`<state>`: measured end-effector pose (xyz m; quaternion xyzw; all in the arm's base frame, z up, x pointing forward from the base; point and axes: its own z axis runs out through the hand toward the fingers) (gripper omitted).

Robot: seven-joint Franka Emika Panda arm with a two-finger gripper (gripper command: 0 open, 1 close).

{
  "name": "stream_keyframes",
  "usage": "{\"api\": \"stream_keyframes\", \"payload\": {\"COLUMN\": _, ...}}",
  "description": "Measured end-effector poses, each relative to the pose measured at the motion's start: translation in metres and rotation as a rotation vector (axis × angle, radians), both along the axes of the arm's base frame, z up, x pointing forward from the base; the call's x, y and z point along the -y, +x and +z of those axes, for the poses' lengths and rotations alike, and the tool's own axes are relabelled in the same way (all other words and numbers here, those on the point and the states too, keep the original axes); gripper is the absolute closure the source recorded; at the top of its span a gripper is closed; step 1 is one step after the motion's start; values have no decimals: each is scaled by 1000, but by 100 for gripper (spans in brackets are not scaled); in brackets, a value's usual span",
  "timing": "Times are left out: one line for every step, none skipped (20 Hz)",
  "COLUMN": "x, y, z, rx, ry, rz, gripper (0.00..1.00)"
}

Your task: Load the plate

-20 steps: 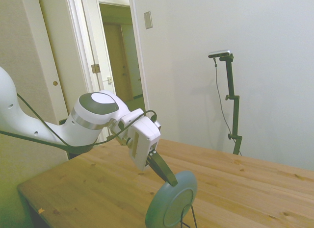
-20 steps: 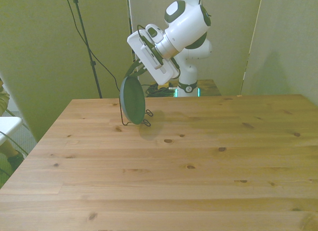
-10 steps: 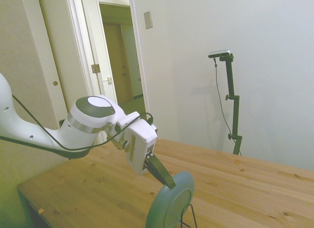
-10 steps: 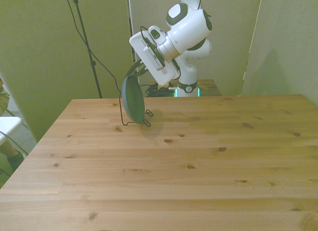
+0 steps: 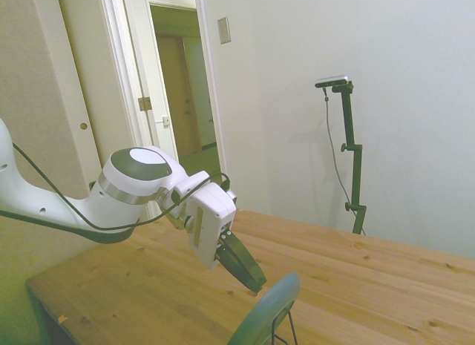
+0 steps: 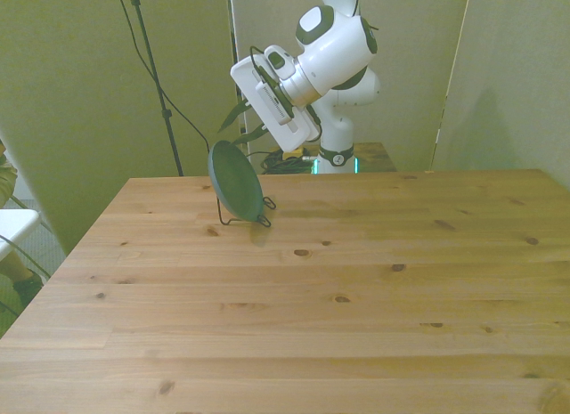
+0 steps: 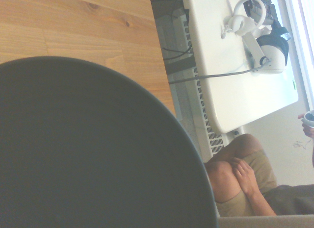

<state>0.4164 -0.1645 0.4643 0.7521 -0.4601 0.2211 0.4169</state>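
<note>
My gripper [image 6: 239,129] hangs just above the plate [image 6: 236,182], jaws apart, holding nothing. Leaning in its wire rack [image 6: 247,219], it looks stiff, smooth, breakable; I'd pinch the top rim.

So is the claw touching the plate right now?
Apart. The front view shows the open claw just above the plate's top rim with a sliver of background between them; the plate leans on its wire stand.
</note>
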Motion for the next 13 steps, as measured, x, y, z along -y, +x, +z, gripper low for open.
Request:
{"api": "stream_keyframes", "payload": {"x": -1, "y": -1, "z": 5, "rx": 17, "ry": 7, "rz": 14, "gripper": 0}}
{"api": "stream_keyframes", "payload": {"x": -2, "y": -3, "z": 10, "rx": 40, "ry": 20, "rz": 40, "gripper": 0}}
{"api": "stream_keyframes", "payload": {"x": -5, "y": -6, "z": 14, "rx": 70, "ry": 40, "rz": 77, "gripper": 0}}
{"api": "stream_keyframes", "payload": {"x": -8, "y": -9, "z": 19, "rx": 101, "ry": 59, "rz": 113, "gripper": 0}}
{"api": "stream_keyframes", "payload": {"x": -11, "y": -13, "z": 22, "rx": 125, "ry": 81, "rz": 151, "gripper": 0}}
{"api": "stream_keyframes", "payload": {"x": -13, "y": -18, "z": 25, "rx": 149, "ry": 110, "rz": 186, "gripper": 0}}
{"api": "stream_keyframes", "payload": {"x": -16, "y": -22, "z": 28, "rx": 168, "ry": 142, "rz": 220, "gripper": 0}}
{"api": "stream_keyframes", "payload": {"x": -17, "y": -26, "z": 31, "rx": 186, "ry": 175, "rz": 254, "gripper": 0}}
{"api": "stream_keyframes", "payload": {"x": -18, "y": -29, "z": 33, "rx": 200, "ry": 205, "rz": 287, "gripper": 0}}
{"api": "stream_keyframes", "payload": {"x": -19, "y": -31, "z": 34, "rx": 209, "ry": 231, "rz": 315, "gripper": 0}}
{"api": "stream_keyframes", "payload": {"x": -20, "y": -34, "z": 35, "rx": 214, "ry": 251, "rz": 340, "gripper": 0}}
{"api": "stream_keyframes", "payload": {"x": -22, "y": -36, "z": 37, "rx": 220, "ry": 267, "rz": 367, "gripper": 0}}
{"api": "stream_keyframes", "payload": {"x": -23, "y": -37, "z": 39, "rx": 229, "ry": 283, "rz": 396, "gripper": 0}}
